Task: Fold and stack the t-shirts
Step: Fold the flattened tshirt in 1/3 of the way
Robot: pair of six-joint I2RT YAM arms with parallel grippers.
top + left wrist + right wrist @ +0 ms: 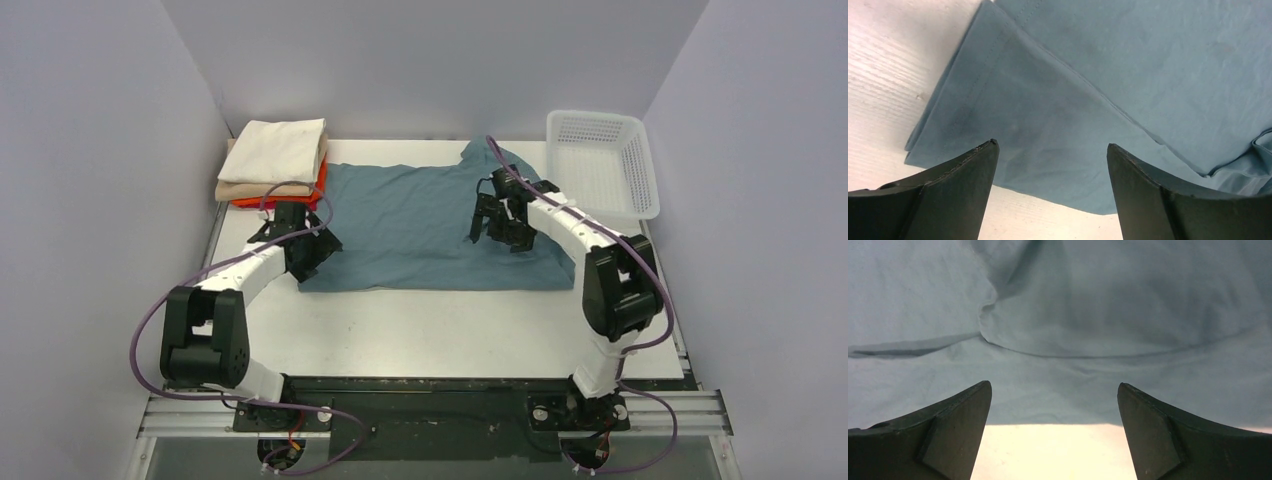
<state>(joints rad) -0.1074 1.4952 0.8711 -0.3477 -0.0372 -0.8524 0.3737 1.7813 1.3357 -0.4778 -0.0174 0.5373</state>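
- Teal-blue t-shirt (420, 225) lies spread at the centre of the white table (450, 335). Its 6 o'clock side is folded over, and a flap points toward 1 o'clock.
- Left gripper (318, 250) sits at the shirt's 8 o'clock corner, claw spread wide with nothing between the fingers (958, 172). The left wrist view shows a doubled hem edge on the tabletop below. I cannot tell whether the tips touch the cloth.
- Right gripper (492, 225) is over the shirt's 3 o'clock part, claw spread wide and holding nothing. The right wrist view shows rumpled cloth with a curved fold.
- Stack of folded shirts (272, 170) at the table's 10 o'clock: cream shirt (285, 148) on top, tan shirt (262, 190) under it, orange-red shirt (322, 178) at the bottom. The stack meets the teal shirt's 10 o'clock corner.
- White perforated basket (600, 165) stands at 2 o'clock, just beside the flap.
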